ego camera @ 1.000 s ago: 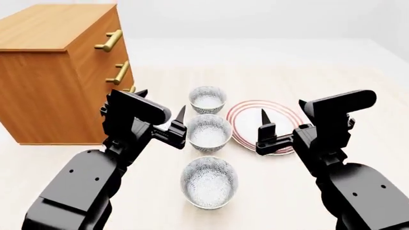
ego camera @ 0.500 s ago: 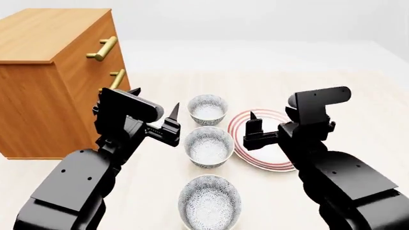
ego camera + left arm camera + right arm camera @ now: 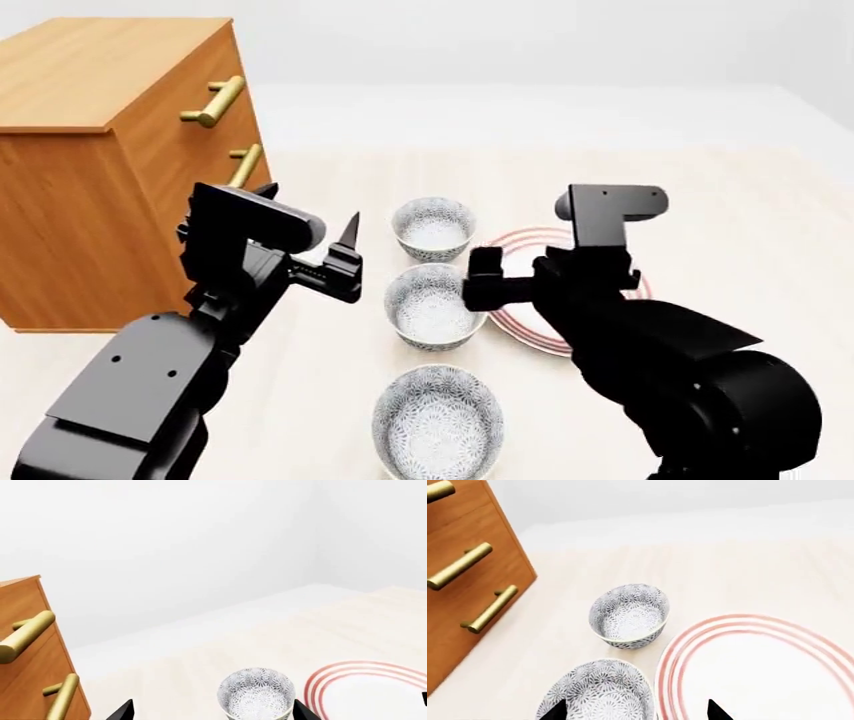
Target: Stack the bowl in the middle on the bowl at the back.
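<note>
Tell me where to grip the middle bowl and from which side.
Grip the middle bowl by its rim, coming from above with one finger inside and one outside. It stands upright and open, with thin walls. The plate-side rim looks best: the right pincer is already beside it. The back bowl and front bowl crowd the other sides.

You see: glazed speckled bowl in the middle (image 3: 433,304) | warm wood-grain cabinet (image 3: 107,150), brassy handles (image 3: 215,102) | pale matt wooden table (image 3: 747,200) | matt black grippers
</note>
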`<state>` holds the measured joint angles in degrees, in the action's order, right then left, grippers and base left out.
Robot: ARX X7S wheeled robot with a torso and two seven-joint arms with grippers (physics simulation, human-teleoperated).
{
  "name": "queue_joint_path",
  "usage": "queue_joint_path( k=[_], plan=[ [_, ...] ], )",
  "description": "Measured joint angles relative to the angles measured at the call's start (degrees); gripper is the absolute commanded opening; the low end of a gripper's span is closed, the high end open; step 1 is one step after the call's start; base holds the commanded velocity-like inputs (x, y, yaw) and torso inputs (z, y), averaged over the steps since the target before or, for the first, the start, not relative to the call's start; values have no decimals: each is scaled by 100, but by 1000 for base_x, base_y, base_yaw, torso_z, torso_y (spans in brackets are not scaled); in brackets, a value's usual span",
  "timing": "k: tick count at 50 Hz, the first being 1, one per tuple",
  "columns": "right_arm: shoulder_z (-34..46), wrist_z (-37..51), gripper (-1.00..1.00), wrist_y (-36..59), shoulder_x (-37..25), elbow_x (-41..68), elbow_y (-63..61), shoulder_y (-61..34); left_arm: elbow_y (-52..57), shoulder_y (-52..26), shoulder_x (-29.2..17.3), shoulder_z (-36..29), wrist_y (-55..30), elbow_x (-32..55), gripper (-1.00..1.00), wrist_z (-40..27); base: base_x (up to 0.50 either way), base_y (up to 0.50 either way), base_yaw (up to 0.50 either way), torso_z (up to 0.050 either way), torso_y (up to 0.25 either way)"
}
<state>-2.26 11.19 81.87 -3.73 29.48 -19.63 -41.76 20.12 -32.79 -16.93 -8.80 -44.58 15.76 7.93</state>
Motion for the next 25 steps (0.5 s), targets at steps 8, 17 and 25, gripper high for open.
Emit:
queue_joint_path(
  k=[8, 17, 25],
  plan=[
    [-161, 368, 100, 170, 184, 257, 132, -107, -19, 1, -15, 8, 30, 16, 100, -8, 0, 0, 0, 0, 0],
    [-267, 1013, 100, 335, 277, 723, 259, -166, -39, 9, -32, 11, 67, 33, 100, -14, 0, 0, 0, 0, 0],
    [-358, 1748, 100, 440, 314, 1390, 408, -150, -48, 28, -44, 11, 92, 54, 100, -17, 0, 0, 0, 0, 0]
  ],
)
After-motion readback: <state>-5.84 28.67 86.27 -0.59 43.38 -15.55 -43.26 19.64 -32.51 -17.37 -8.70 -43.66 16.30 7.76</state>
